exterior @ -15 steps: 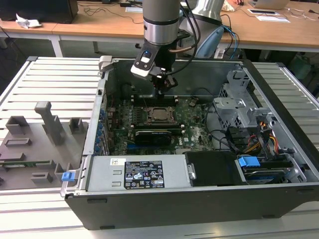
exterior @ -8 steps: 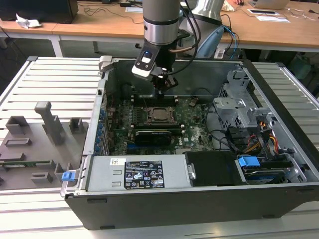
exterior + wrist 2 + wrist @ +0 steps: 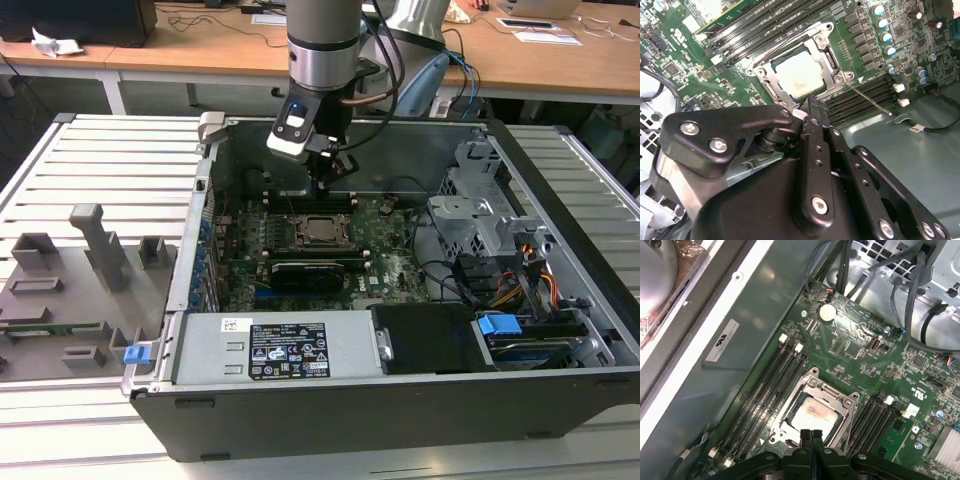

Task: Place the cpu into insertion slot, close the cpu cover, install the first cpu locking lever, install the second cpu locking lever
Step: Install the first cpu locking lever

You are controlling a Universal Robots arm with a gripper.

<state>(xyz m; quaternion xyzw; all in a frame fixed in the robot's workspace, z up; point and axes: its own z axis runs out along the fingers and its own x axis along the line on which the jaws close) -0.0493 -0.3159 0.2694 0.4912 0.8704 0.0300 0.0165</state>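
Note:
The cpu [image 3: 800,74], a pale silver square, lies in the insertion slot [image 3: 771,64] on the green board; it also shows in the exterior view as the cpu [image 3: 320,228] and in the first wrist view as the cpu [image 3: 812,415]. The cpu cover [image 3: 827,52], a silver frame, lies flat around it, seen too as the cpu cover [image 3: 840,400]. One thin locking lever [image 3: 872,100] sticks out from the socket's corner across the memory slots. Another lever [image 3: 790,42] runs along the cover's edge. My gripper [image 3: 812,102] [image 3: 811,436] [image 3: 322,185] hovers just over the socket's edge, shut with nothing between its fingers.
Long black memory slots [image 3: 765,395] flank the socket on both sides. Cables [image 3: 910,295] and a metal drive cage [image 3: 480,215] stand at the exterior view's right. The case wall [image 3: 725,360] is close beside the slots. A grey fixture plate [image 3: 70,290] lies outside the case.

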